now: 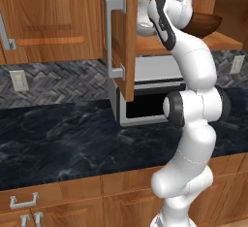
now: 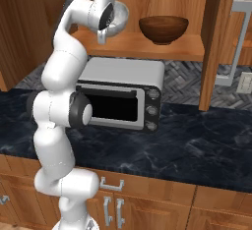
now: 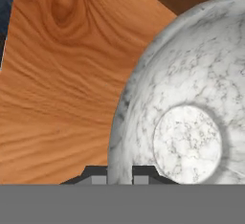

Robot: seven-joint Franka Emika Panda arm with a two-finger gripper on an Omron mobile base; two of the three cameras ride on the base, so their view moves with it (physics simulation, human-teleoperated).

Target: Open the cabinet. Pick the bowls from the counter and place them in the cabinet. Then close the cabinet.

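A grey herringbone tiled backsplash (image 1: 58,83) runs behind the worktop, carrying a pale wall outlet (image 1: 19,80). A silver toaster oven with a dark glass door (image 2: 120,94) stands against it. Reddish-brown wooden base drawers with small silver handles (image 1: 23,201) sit low, and a neighbouring wooden single-handled wall door (image 1: 43,17) hangs above.

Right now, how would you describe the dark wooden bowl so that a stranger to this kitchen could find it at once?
Look above the silver toaster oven on the black marble counter, to the open wall cabinet with its wooden shelf. The dark brown wooden bowl stands upright on that shelf. Its neighbour, the whitish-grey speckled bowl, is pale and clamped by the gripper; the wooden one stands free.
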